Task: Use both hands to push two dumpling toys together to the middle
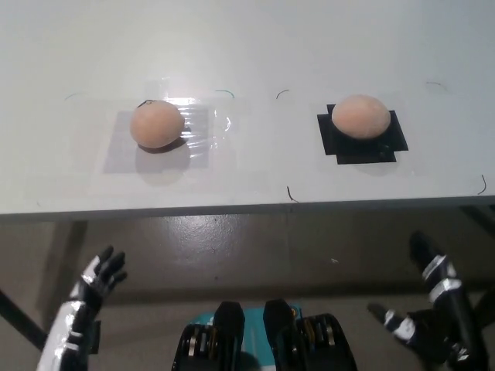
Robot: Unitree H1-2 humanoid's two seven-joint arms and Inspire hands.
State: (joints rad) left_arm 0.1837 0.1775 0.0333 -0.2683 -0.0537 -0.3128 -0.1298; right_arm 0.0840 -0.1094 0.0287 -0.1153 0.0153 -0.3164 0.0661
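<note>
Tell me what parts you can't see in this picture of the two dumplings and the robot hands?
- Head view: left robot hand, its arm cut off by the bottom edge.
- Head view: right robot hand, wrist runs off the bottom right corner.
- Left dumpling toy and right dumpling toy: undersides hidden.
- Table: cut off at the top and sides.

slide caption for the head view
Two dumpling toys apart on the table; both hands below its edge.

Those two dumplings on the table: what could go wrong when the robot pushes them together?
Both hands, left and right, hang open below the table, so they could catch its edge coming up. The left dumpling and right dumpling are round and may roll off line. The left one sits on shiny film that may slide or crumple.
</note>
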